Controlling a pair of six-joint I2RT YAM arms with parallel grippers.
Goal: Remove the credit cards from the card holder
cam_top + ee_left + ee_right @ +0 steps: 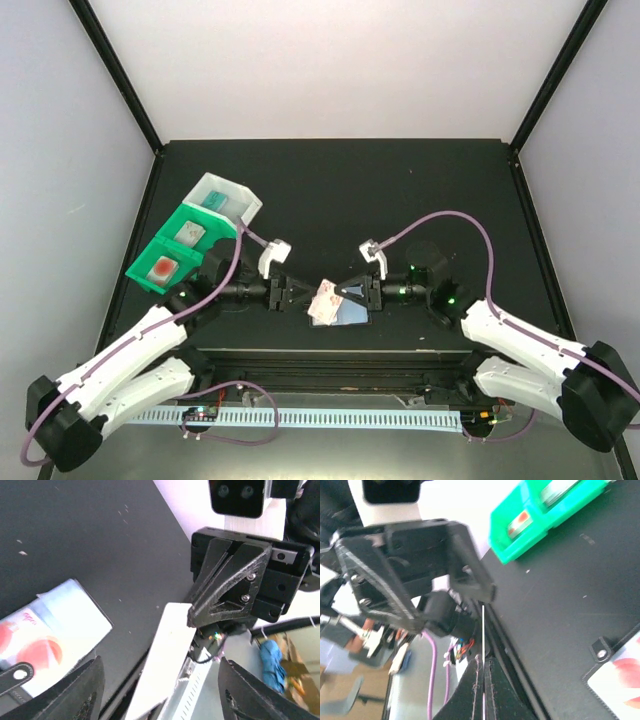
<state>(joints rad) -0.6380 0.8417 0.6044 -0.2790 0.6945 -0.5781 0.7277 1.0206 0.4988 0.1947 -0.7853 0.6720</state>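
Right gripper (482, 677) is pinched shut on a pale card (167, 645), which I only see edge-on from that wrist. Left gripper (160, 682) has its jaws spread wide on either side of that card, and they look clear of it. The card holder (345, 312) lies on the black table (330, 190), mid near side, between both grippers. A red-marked card (35, 642) shows in its clear pocket.
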